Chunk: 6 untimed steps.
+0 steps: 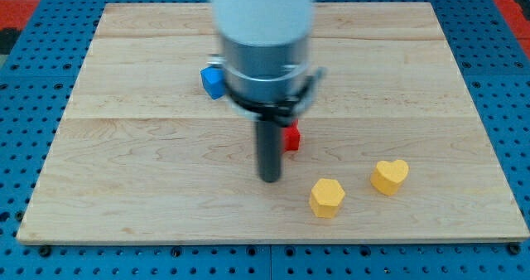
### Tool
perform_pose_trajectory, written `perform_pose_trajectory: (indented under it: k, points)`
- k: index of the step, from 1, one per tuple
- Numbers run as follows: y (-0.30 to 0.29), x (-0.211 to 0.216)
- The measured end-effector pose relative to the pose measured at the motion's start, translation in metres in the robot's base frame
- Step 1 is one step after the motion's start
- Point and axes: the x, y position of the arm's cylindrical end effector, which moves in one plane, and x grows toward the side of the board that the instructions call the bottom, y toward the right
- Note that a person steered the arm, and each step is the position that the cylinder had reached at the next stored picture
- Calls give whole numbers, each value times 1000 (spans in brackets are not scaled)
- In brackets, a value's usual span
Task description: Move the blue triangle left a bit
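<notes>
A blue block (pixel 212 81) lies left of the arm near the board's middle top; the arm hides part of it, so its shape is hard to make out. My tip (pixel 270 179) rests on the board below and to the right of the blue block, well apart from it. A red block (pixel 291 136) sits just right of the rod, partly hidden by it.
A yellow hexagon block (pixel 327 198) and a yellow heart block (pixel 390 176) lie at the view's lower right. The wooden board (pixel 124 164) sits on a blue perforated table (pixel 25 106). The arm's wide white and grey body covers the board's upper middle.
</notes>
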Motion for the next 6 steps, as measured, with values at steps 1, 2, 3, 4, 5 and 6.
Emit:
perform_pose_trajectory:
  k: [1, 2, 3, 4, 5, 6]
  points:
    - [-4, -33]
    - [-23, -73]
    - [50, -67]
    - [85, -130]
    - [64, -160]
    - [20, -162]
